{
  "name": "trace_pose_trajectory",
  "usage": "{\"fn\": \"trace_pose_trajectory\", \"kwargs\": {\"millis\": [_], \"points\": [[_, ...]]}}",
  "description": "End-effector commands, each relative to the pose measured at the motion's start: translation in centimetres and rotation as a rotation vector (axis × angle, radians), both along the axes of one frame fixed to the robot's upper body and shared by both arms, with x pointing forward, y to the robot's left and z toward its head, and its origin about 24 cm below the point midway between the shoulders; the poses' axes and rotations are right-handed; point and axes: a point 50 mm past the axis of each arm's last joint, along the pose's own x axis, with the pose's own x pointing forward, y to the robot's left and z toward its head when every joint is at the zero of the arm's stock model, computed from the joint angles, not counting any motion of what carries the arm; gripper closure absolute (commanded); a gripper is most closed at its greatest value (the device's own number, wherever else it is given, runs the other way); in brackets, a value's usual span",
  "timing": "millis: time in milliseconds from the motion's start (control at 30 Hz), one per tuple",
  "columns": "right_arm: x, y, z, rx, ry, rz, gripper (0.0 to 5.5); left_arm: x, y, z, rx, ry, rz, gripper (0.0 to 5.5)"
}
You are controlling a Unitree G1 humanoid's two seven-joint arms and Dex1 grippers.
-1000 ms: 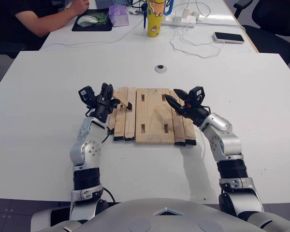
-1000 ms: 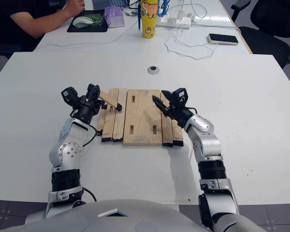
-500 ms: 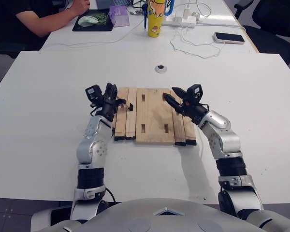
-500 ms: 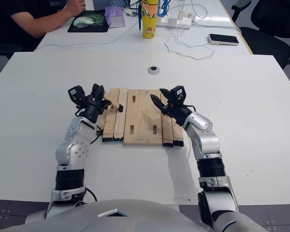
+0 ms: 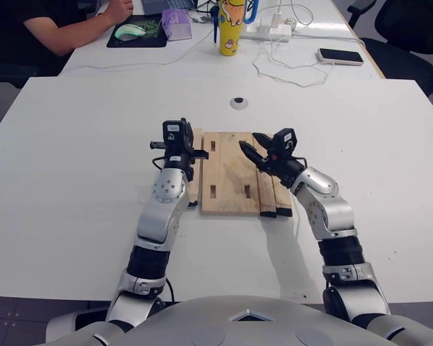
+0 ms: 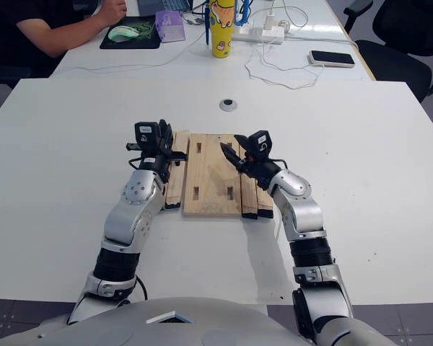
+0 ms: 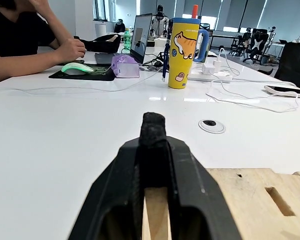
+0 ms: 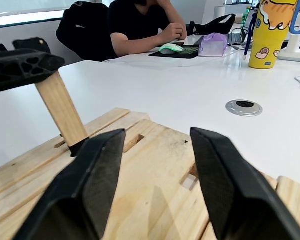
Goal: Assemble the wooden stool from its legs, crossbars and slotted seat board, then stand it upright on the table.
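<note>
Left of centre on the white desk [image 5: 72, 144], holds the left claw [image 7: 153, 134] above the left edge of the seat board [image 5: 227, 173], pressed together on a wooden leg [image 8: 62, 111]. Carries that leg tilted, dark-capped end down by the board's left side. Cannot tell whether the tip sits in a slot, since a finger of the other claw hides it in the right wrist view. Lays the left forearm [image 5: 166, 189] across the loose wooden pieces [image 6: 175, 189] lined up flat just beside the board's left edge, covering much of them. Has the seat board lying flat at the middle, four slots [image 5: 211, 191] showing, with bare wood between the two claws. Holds the right claw [image 5: 248, 142] over the board's far right part, fingers spread, pinching nothing. Hangs the right forearm [image 5: 312, 191] over part of the dark-tipped pieces [image 5: 272, 198] that lie against the board's right edge. Sees a round grommet [image 5: 238, 102] set in the desk beyond the board. On the next desk [image 5: 166, 58] behind, from the left, finds a mouse [image 5: 128, 30] on a dark mat [image 5: 148, 37], a purple box [image 5: 177, 23], a yellow mug [image 5: 231, 29], a white power strip [image 5: 270, 30] with trailing cables [image 5: 289, 68], and a phone [image 5: 340, 55], all well apart from the wood.
</note>
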Motion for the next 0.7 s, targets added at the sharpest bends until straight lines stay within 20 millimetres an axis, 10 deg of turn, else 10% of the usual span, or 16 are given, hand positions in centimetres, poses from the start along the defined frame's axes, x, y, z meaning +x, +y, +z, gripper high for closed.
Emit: {"fn": "trace_pose_trajectory", "kwargs": {"millis": [33,367,700], "points": [[-0.5,0.3,-0.3,-0.014,0.010,-0.016,3.09,-1.7,1.1,-4.8,0.132,0.196,-0.015,5.06],[-0.3,-0.1,-0.5,-0.035,0.011,-0.047,3.09,-2.2,2.5,-5.7,0.161,0.157,-0.067,5.06],[-0.3,0.2,-0.7,-0.038,0.014,-0.050,3.09,-1.4,1.6,-0.9,0.085,-0.140,-0.154,4.21]]}}
